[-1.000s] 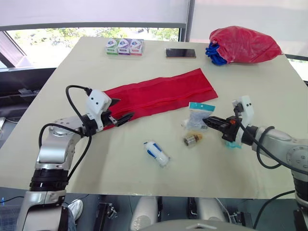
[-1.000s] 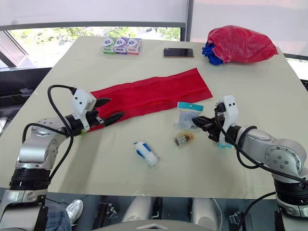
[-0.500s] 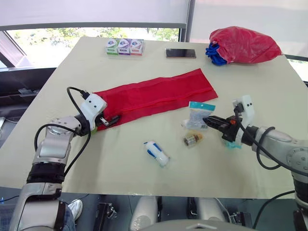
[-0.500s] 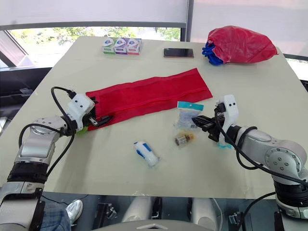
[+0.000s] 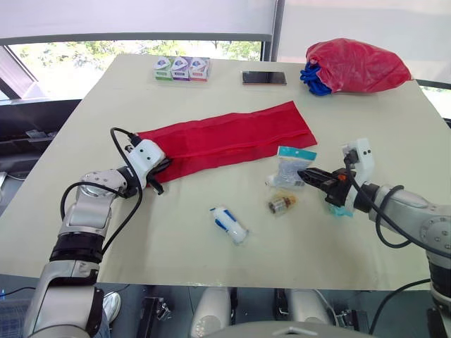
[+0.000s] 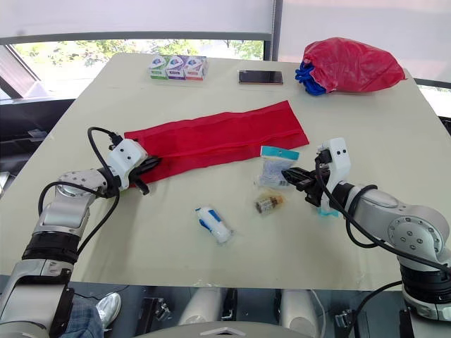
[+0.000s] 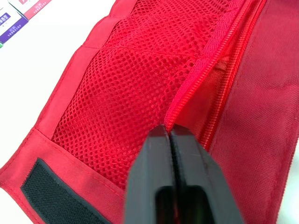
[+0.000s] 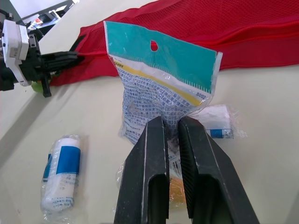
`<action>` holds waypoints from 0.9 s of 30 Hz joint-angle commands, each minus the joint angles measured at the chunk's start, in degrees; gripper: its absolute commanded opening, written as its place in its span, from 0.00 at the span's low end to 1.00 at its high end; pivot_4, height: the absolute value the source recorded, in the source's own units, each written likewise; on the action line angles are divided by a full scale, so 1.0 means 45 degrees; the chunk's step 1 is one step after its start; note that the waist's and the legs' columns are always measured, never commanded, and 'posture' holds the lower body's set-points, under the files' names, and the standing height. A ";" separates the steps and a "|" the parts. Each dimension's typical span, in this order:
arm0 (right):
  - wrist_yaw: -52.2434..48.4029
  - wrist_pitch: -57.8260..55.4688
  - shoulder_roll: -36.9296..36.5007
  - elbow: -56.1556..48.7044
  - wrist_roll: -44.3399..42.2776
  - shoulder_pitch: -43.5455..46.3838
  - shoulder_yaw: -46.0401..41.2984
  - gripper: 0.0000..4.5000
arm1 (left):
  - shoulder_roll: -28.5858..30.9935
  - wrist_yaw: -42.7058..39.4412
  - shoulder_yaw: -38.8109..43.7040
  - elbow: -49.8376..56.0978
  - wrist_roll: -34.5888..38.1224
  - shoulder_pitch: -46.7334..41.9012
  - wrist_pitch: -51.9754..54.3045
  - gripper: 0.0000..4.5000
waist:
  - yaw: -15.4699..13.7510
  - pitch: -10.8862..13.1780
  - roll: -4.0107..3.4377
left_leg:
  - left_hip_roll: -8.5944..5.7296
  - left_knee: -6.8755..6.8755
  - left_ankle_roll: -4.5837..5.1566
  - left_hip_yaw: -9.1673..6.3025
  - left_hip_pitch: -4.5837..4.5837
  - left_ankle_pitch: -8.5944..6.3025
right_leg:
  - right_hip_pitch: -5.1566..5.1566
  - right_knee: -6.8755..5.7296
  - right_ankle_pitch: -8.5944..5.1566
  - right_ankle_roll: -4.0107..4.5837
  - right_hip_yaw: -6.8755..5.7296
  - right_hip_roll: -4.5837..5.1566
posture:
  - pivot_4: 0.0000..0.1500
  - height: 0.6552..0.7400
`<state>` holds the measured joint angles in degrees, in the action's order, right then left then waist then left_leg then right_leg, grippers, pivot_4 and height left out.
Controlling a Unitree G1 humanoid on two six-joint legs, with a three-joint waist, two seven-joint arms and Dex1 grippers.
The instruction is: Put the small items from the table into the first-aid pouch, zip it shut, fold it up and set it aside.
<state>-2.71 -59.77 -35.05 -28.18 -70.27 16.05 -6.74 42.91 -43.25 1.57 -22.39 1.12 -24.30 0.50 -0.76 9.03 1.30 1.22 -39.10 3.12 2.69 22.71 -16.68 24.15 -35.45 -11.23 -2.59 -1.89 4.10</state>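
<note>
The red mesh first-aid pouch (image 5: 232, 134) lies flat and stretched across the table's middle. My left gripper (image 5: 161, 166) is at its left end, shut on the fabric edge beside the open zipper (image 7: 196, 79). My right gripper (image 5: 304, 174) is shut on the lower edge of a teal-topped plastic packet (image 8: 159, 79), which stands up in front of it. A white-and-blue bandage roll (image 5: 229, 224) and a small amber bottle in plastic wrap (image 5: 281, 204) lie loose near the front. A small white sachet (image 8: 217, 122) sits by the packet.
Three small boxes (image 5: 182, 68) and a phone (image 5: 264, 77) lie along the far edge. A red bag with blue cloth (image 5: 356, 65) sits at the far right corner. A teal item (image 5: 340, 209) lies under my right wrist.
My left gripper came down from above the table to the pouch's left end and went from open to shut on its edge. The right arm held still.
</note>
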 commanded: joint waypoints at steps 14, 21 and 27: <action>0.1509 -0.0692 0.0730 0.0063 -0.1998 0.0603 0.0125 0.00 | -0.1264 -0.1474 -0.0843 0.0575 0.0278 -0.1050 -0.2211 0.01 | -0.0028 -0.0008 0.0014 | -0.0004 -0.0016 0.0001 -0.0006 0.0009 0.0001 | -0.0004 -0.0006 0.0003 0.0000 -0.0007 0.0007 | 1.00 1.00; 0.3314 -0.2125 0.1450 0.2448 -0.2836 0.2458 0.1377 0.00 | -0.2712 -0.2143 -0.1929 -0.0415 0.0157 -0.2359 -0.3009 0.01 | 0.0019 -0.0009 0.0014 | -0.0003 -0.0028 0.0006 0.0005 -0.0003 0.0004 | -0.0004 -0.0030 0.0022 0.0007 0.0001 -0.0010 | 1.00 1.00; 0.4598 -0.3330 0.2126 0.4729 -0.3129 0.3789 0.1754 0.00 | -0.3468 -0.2686 -0.2017 -0.1499 0.0404 -0.3234 -0.3535 0.01 | 0.0027 -0.0009 0.0014 | -0.0004 -0.0027 0.0008 0.0005 0.0009 0.0004 | -0.0001 -0.0032 0.0024 0.0004 -0.0001 -0.0017 | 1.00 1.00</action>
<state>16.20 -73.67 -26.28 -8.25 -82.35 31.05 1.86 27.50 -54.19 -7.81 -28.88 1.57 -36.98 -13.17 -0.64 8.99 1.36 1.20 -39.23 3.16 2.71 22.75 -16.66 24.14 -35.59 -11.12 -2.57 -1.89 4.02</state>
